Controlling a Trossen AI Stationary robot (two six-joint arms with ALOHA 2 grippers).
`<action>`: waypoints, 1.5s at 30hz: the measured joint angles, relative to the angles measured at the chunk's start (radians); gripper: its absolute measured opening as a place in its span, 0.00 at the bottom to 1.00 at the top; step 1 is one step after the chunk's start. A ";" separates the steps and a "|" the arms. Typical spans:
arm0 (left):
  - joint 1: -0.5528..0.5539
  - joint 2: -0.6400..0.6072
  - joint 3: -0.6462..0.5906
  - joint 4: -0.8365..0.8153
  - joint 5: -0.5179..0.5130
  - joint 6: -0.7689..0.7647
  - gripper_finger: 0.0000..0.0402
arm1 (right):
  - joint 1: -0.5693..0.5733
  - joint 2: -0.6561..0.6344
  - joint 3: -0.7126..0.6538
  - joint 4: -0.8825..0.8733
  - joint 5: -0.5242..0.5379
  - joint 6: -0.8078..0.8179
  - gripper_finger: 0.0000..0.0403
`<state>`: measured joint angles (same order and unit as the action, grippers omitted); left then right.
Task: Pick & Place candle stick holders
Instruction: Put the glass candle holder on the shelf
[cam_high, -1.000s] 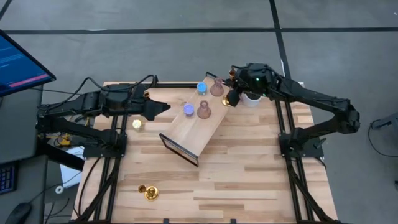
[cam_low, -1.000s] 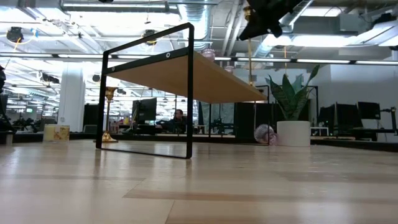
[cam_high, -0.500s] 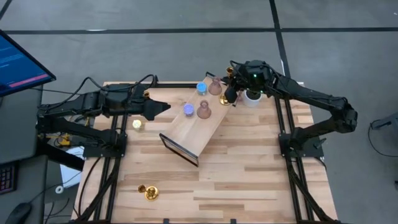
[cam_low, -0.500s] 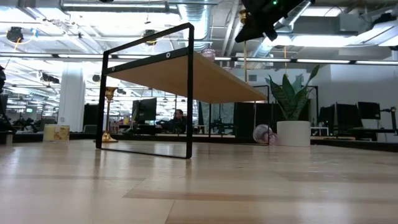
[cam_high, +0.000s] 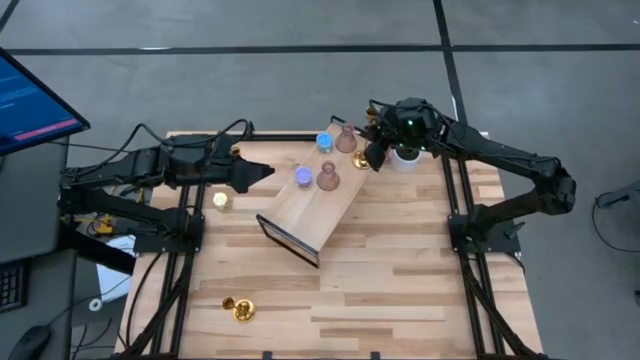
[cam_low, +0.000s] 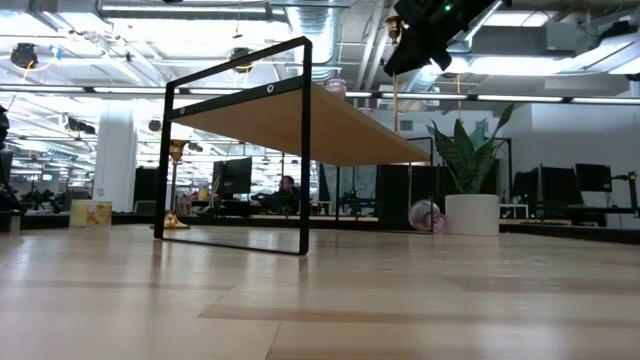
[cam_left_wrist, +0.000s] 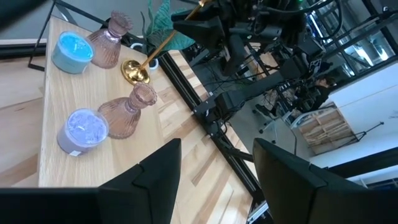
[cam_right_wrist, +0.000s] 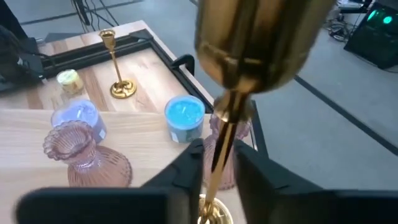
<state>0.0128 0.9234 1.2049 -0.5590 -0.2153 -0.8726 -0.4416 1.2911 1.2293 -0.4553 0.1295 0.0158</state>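
Note:
A tilted wooden shelf (cam_high: 310, 215) on a black frame carries a blue (cam_high: 325, 141), a violet (cam_high: 303, 176) and two pink holders (cam_high: 347, 141) (cam_high: 328, 179). A gold stemmed candle stick holder (cam_left_wrist: 149, 57) stands tilted with its base (cam_high: 361, 161) on the shelf's right end. My right gripper (cam_high: 373, 151) is at its stem, fingers slightly apart. My left gripper (cam_high: 262, 172) hovers open at the shelf's left side, with nothing between its fingers. Another gold holder (cam_high: 237, 152) stands at the far left, one (cam_high: 240, 308) stands near the front, and a yellow one (cam_high: 220, 200) sits on the table. My right gripper has the gold holder's stem (cam_right_wrist: 219, 155) between its two fingers, below the cup (cam_right_wrist: 255, 37). The stem lies against one finger (cam_right_wrist: 196, 163), and a gap shows beside the other. The fingers come slanting down from the table's right. The holder leans, base on the shelf.
A white-potted green plant (cam_high: 405, 157) stands just right of my right gripper, at the table's far right. The shelf's black frame (cam_low: 303, 150) rises at its near end. Bare table lies toward the near edge and on the right.
My right gripper has barely moved at the gold holder's stem. The holder's base has stayed on the shelf.

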 joint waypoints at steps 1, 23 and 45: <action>0.000 0.000 0.000 0.000 -0.001 0.000 0.50 | 0.000 0.000 0.000 0.000 0.000 0.000 0.21; 0.000 0.000 0.000 0.007 -0.001 0.000 0.50 | 0.137 -0.418 -0.128 -0.431 0.166 0.430 0.65; 0.000 0.000 0.000 0.009 -0.001 0.000 0.50 | 0.094 -0.343 -0.529 -0.303 0.345 0.861 0.34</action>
<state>0.0126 0.9234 1.2049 -0.5501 -0.2161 -0.8726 -0.3475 0.9478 0.7006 -0.7586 0.4744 0.8771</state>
